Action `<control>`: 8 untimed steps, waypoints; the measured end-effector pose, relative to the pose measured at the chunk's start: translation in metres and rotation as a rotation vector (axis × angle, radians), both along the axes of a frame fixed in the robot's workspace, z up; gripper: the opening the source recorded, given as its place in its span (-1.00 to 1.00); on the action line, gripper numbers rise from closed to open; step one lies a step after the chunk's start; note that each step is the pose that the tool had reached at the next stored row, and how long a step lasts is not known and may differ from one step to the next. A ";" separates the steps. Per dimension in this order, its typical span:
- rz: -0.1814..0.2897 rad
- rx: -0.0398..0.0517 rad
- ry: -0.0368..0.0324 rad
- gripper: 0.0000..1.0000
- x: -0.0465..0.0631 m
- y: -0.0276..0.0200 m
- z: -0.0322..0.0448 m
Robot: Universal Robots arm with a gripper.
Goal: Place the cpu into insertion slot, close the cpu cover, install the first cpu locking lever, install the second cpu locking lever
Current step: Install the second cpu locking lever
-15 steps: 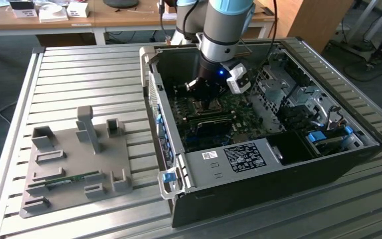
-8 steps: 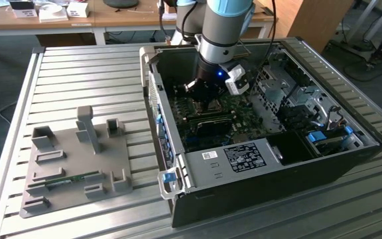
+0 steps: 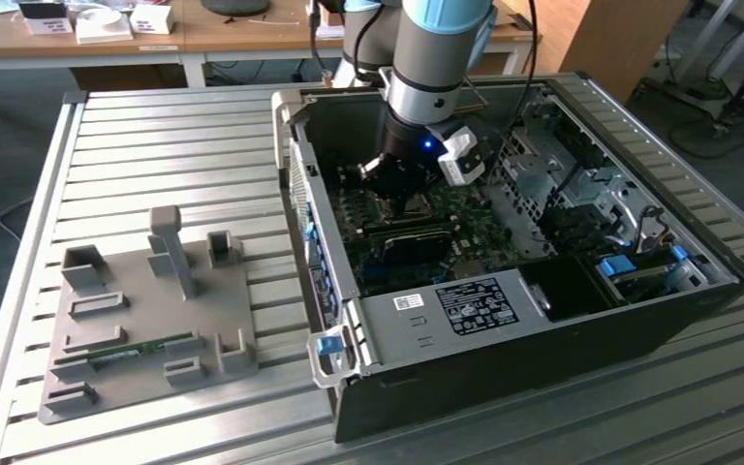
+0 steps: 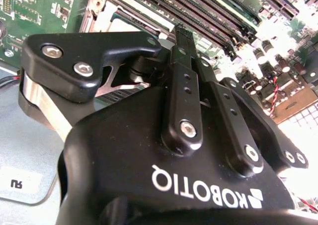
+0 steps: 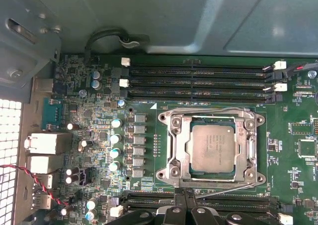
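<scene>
The cpu [image 5: 212,146], a silver-grey square chip, lies flat in the insertion slot [image 5: 213,120] on the green motherboard [image 5: 99,115]. The cpu cover [image 5: 172,145], a silvery plate with a square window, lies down flat around the chip. A thin metal locking lever [image 5: 223,190] runs slanted along the socket's near edge. My gripper [image 5: 185,197] is just off that edge, with its black fingers [image 4: 183,81] drawn together and their tips beside the lever's end. Whether they pinch the lever I cannot tell. In the exterior view the gripper [image 3: 406,201] reaches down inside the open computer case [image 3: 527,339].
Long black memory slots [image 5: 198,81] run on both sides of the socket. Capacitors [image 5: 116,135] and rear ports [image 5: 47,143] stand beside it. The case wall [image 3: 305,203] and the drive cage [image 3: 566,174] hem the arm in. A grey fixture plate [image 3: 152,320] lies on the slatted table [image 3: 152,155].
</scene>
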State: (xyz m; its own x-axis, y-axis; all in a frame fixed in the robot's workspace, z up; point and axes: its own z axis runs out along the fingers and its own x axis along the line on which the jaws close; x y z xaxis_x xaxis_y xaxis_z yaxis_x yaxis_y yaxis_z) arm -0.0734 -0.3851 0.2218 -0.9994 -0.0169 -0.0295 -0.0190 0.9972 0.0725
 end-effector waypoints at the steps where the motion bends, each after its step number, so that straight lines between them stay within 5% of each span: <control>1: 0.000 0.0000 0.0000 -0.79 0.000 0.0000 0.0000; 8: 0.000 0.0000 -0.0002 -0.79 -0.001 0.0000 -0.0013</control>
